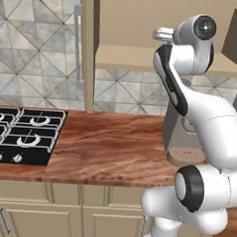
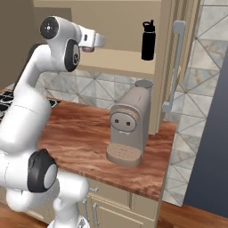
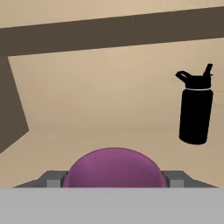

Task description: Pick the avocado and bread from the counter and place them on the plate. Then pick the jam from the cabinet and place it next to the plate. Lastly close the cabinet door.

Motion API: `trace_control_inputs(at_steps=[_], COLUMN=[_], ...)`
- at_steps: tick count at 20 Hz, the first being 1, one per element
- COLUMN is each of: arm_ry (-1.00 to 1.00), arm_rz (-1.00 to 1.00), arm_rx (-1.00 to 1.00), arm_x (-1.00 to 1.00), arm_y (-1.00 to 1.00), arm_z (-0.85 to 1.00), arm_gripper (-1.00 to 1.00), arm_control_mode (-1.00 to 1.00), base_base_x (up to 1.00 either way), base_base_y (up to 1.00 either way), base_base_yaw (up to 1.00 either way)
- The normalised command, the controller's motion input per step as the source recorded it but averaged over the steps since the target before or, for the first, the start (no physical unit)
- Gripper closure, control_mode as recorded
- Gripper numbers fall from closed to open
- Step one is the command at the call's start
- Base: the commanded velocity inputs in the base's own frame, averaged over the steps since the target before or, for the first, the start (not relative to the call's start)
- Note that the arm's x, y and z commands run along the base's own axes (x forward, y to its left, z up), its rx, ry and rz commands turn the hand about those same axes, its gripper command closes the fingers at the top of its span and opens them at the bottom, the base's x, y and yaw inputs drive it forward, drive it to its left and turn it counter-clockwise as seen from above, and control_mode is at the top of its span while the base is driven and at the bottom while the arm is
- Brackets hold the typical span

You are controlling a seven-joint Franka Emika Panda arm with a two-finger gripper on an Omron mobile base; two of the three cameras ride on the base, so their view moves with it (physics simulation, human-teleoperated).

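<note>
The gripper [image 3: 114, 178] sat inside the open wall cabinet [image 2: 120, 26], and a rounded purple thing, presumably the jam [image 3: 114, 168], lay between its two dark fingertips [image 3: 53, 179], one showing at each side of it. The jaws were partly spread and the purple thing filled the whole gap between them, so it looked pinched, though actual contact at the pads could not be made out. In the right base view the hand reached in over the cabinet's shelf [image 2: 120, 60] and a dark reddish bit showed under it.

Taking the black bottle [image 2: 148, 40] as the landmark: it stood upright on that same shelf, near the cabinet's right edge. The gripper and the jam were well apart from it, to its left, at about the same height. The cabinet door [image 2: 176, 62] stood open just right of the bottle, its long handle [image 2: 174, 67] facing out. Below the bottle, on the counter [image 2: 84, 133], stood a beige coffee machine [image 2: 127, 129], close to the counter's right end. Far to the left of the bottle, past the arm, a black stovetop [image 1: 22, 134] was set into the counter.
</note>
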Motion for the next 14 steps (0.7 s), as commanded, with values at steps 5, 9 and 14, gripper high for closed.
trace_control_inputs(at_steps=[5, 9, 14], arm_ry=[0.0, 0.02, 0.0], arm_rz=[0.0, 0.0, 0.0], arm_rx=[0.0, 0.0, 0.01], arm_x=[-1.0, -1.0, -1.0], arm_y=[0.0, 0.0, 0.0], arm_z=[0.01, -0.01, -0.28], arm_gripper=[1.0, 1.0, 1.0], arm_control_mode=[-1.0, -1.0, -1.0], base_base_x=[0.0, 0.0, 0.0], base_base_y=[0.0, 0.0, 0.0], base_base_yaw=[0.0, 0.0, 0.0])
